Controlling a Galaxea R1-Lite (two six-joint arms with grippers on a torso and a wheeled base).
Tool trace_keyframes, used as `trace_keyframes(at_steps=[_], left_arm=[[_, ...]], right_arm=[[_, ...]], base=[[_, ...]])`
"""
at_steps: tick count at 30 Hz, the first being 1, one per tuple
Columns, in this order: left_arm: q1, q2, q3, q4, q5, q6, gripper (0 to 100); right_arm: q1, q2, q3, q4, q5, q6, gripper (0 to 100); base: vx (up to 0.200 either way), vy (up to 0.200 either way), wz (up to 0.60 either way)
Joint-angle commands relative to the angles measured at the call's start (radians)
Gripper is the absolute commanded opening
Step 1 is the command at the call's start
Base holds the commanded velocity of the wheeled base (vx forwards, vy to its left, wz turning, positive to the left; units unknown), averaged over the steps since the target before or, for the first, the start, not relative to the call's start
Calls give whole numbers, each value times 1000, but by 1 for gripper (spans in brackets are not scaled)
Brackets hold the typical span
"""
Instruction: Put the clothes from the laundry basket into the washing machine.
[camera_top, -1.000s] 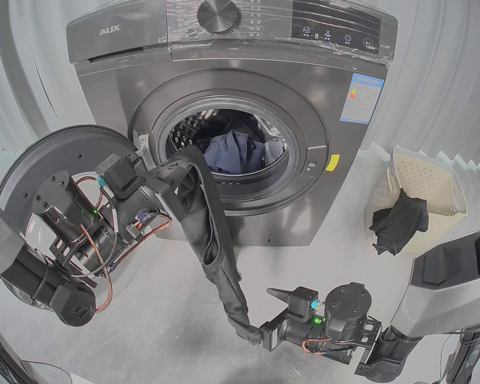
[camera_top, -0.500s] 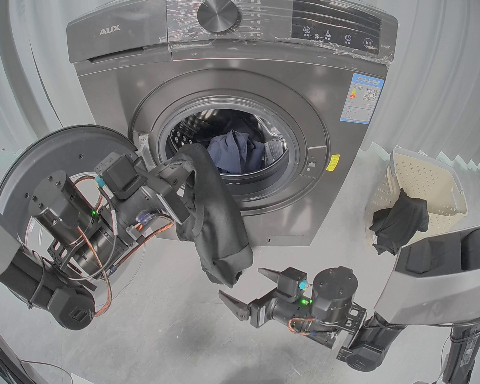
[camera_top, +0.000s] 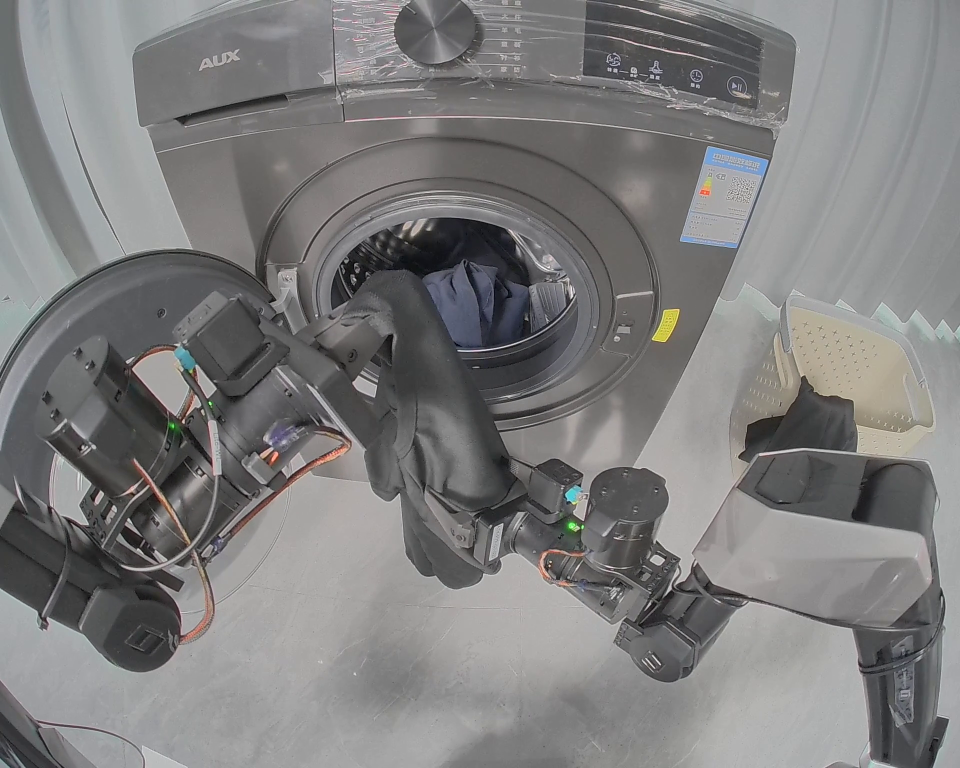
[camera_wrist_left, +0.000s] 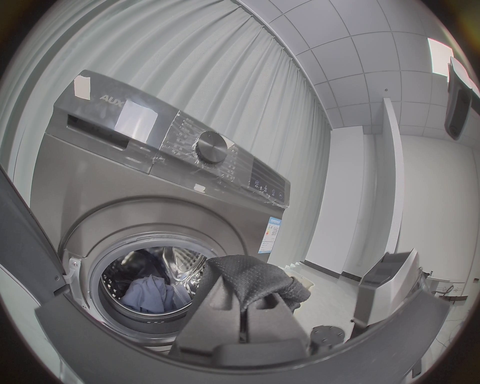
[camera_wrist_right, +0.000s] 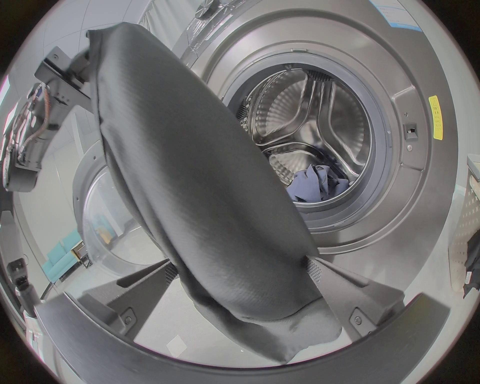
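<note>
A dark grey garment (camera_top: 430, 420) hangs from my left gripper (camera_top: 352, 322), which is shut on its top end at the lower left rim of the washing machine's (camera_top: 640, 200) open drum. In the left wrist view the fingers (camera_wrist_left: 215, 310) pinch the cloth (camera_wrist_left: 250, 280). My right gripper (camera_top: 470, 535) is low in front of the machine, open, its fingers (camera_wrist_right: 145, 280) standing on either side of the garment's hanging bulk (camera_wrist_right: 210, 200). A navy garment (camera_top: 480, 300) lies in the drum. The cream laundry basket (camera_top: 860, 370) at the right holds a black garment (camera_top: 815, 420).
The round washer door (camera_top: 100, 300) stands swung open at the left, behind my left arm. Pale curtains hang behind the machine. Bare grey floor (camera_top: 350, 660) lies in front of it.
The right gripper let go of the garment's lower end, opened, and moved up and left so its fingers now straddle the bunched cloth. The left gripper lifted slightly toward the drum.
</note>
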Motion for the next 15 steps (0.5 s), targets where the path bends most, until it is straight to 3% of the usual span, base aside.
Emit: trace_keyframes(at_steps=[1,15], left_arm=[[-25,-25,1,1,0,-2,0],[-46,-39,7,1,-3,-3,0]], right_arm=[[-15,67,-50,0,1,-1,100],[-21,145,-208,5,-1,1,100]], base=[[0,0,0],[0,0,0]])
